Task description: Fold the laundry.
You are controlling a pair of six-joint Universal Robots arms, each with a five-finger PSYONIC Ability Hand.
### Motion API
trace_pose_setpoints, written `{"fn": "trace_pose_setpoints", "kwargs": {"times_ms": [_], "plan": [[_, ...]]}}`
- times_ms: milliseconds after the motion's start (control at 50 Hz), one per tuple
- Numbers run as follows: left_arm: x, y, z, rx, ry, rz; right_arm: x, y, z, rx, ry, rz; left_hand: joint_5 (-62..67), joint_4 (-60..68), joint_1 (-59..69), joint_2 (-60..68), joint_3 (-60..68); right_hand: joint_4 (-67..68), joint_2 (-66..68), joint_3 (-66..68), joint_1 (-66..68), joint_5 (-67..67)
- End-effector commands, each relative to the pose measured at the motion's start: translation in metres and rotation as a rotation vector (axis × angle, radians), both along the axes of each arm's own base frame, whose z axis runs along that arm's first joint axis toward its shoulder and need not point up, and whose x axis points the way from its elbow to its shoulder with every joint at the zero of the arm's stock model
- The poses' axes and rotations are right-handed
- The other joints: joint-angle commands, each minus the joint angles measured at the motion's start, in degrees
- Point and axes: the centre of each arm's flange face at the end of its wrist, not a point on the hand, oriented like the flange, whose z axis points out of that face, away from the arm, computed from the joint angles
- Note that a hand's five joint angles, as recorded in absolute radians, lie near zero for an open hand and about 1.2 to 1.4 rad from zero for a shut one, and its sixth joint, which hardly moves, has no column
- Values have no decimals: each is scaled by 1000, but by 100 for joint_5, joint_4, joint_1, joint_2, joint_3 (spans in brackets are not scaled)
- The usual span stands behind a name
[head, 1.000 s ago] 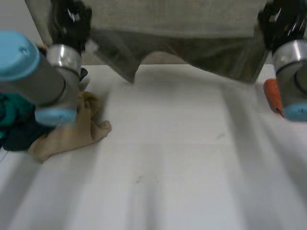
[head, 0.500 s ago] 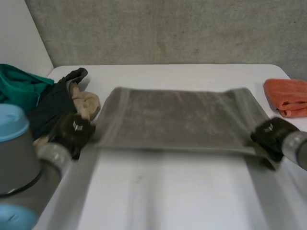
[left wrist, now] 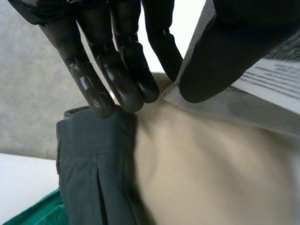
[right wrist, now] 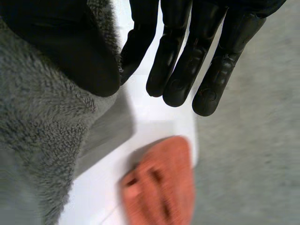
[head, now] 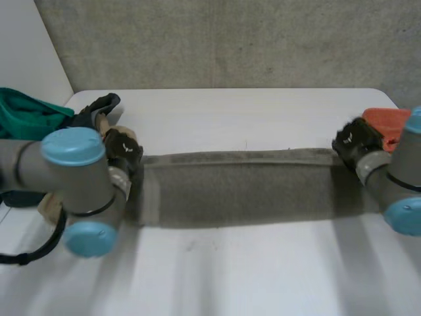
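The grey towel [head: 237, 191] lies folded in a long band across the middle of the white table [head: 230, 270], its far edge running from one hand to the other; the left hand [head: 123, 150] is at the far corner of its left end, the right hand [head: 355, 139] at the far corner of its right end.

In the left wrist view the left hand [left wrist: 225, 51] pinches the towel's corner between thumb and nearest finger, the other fingers [left wrist: 122, 61] straight, above a beige cloth [left wrist: 201, 159] and a dark cloth [left wrist: 93, 159]; a green cloth [head: 29, 112] lies beside these.

The right hand [right wrist: 70, 42] grips likewise, thumb on the pile, nearest fingertip meeting the edge; an orange cloth [right wrist: 159, 187] lies just past its fingertips.
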Motion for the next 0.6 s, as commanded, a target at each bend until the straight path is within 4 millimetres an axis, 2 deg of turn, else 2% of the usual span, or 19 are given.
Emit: {"fn": "trace_pose_setpoints", "kwargs": {"times_ms": [20, 60, 80, 100, 120, 140, 240, 320, 340, 420, 480, 500, 580, 600], "plan": [[-19, -40, -13, -92, 25, 35, 16, -52, -25, -177, -23, 52, 1238, 1104, 1531, 1127, 1164, 1184, 1316, 1206, 2361, 1255], [-25, -50, -13, -141, 53, 29, 17, -62, -36, -193, -24, 57, 1238, 1104, 1531, 1127, 1164, 1184, 1316, 1206, 2361, 1255], [-28, -51, -13, -154, 63, 21, 19, -65, -40, -195, -29, 58, 1238, 1104, 1531, 1127, 1164, -176, -44, -153, 1001, -104], [-32, -53, -12, -177, 77, -7, 18, -67, -46, -187, -26, 50, -2640, -2773, -2347, -2751, -2714, -4220, -4087, -4197, -3043, -4148], [-36, -53, -12, -186, 83, -30, 18, -68, -49, -183, -26, 46, -4693, -4827, -4401, -4804, -4768, -5816, -5684, -5794, -4639, -5745], [-39, -52, -12, -190, 87, -52, 18, -68, -50, -180, -30, 40, -5762, -5896, -5469, -5873, -5836, -5816, -5684, -5794, -4639, -5745], [-59, -32, -7, -200, 108, -180, 15, -67, -39, -184, -75, -7, -5762, -5896, -5469, -5873, -5836, -5816, -5684, -5794, -4639, -5745], [-56, -25, 17, -231, 138, -184, 6, -61, -1, -207, -222, -76, -5762, -5896, -5469, -5873, -5836, -5816, -5684, -5794, -4639, -5745], [-52, -23, 23, -234, 142, -179, 3, -53, 21, -219, -297, -87, -5762, -5896, -5469, -5873, -5836, -5816, -5684, -5794, -4639, -5745], [-40, -16, 31, -228, 137, -164, -7, -28, 60, -165, -458, -105, -5762, -5896, -5469, -5873, -5836, -5816, -5684, -5794, -4639, -5745], [-34, -9, 37, -224, 136, -162, -24, -17, 64, -73, -508, -130, -5762, -5896, -5469, -5873, -5836, -5816, -5684, -5794, -4639, -5745], [-30, -4, 35, -210, 129, -162, -35, -13, 61, -4, -532, -147, -5762, -5896, -5469, -5873, -5836, -5816, -5684, -5794, -4639, -5745], [-27, 7, 23, -163, 109, -184, -54, -1, 49, 171, -559, -170, -5762, -5896, -5469, -5873, -5836, -5816, -5684, -5794, -4639, -5745], [-27, 10, 20, -151, 105, -192, -56, 1, 47, 204, -565, -173, -5762, -5896, -5469, -5873, -5836, -5459, -5326, -5436, -4282, -5387]]}}
